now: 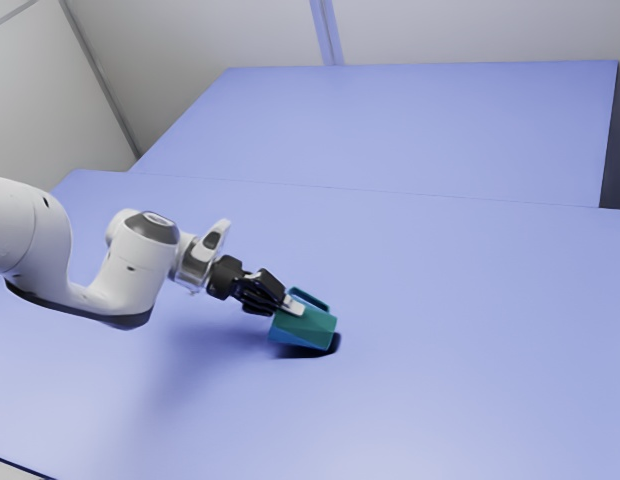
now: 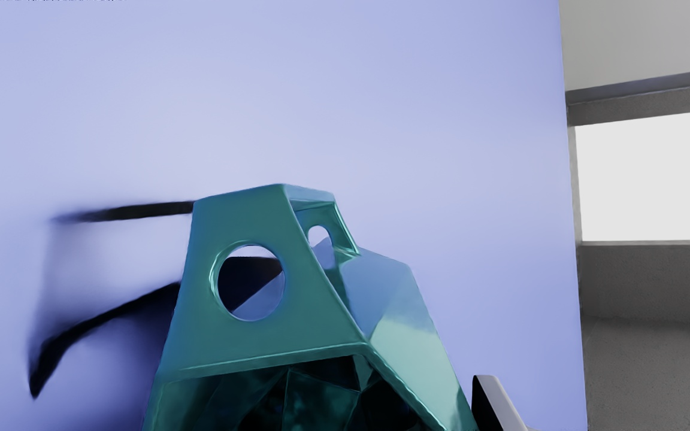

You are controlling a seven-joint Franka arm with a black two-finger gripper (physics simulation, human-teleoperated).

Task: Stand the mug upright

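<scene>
My gripper (image 1: 293, 309) reaches the teal, faceted mug (image 1: 308, 328) near the middle of the exterior view and is shut on it, one light fingertip lying against its side. The mug is tilted, its mouth toward my hand, its base sloping down toward the exterior view's right and its handle on the upper side. In the wrist view, the mug (image 2: 261, 335) has its handle pointing toward the top of the picture. One finger (image 2: 499, 404) stands against the mug's outer wall; the other is hidden.
Dark shadow lies on the blue table (image 1: 460, 400) right under the mug. A second blue surface (image 1: 410, 120) adjoins the table's far side. Beyond the table edge, the wrist view has a grey wall with a bright opening (image 2: 650, 179).
</scene>
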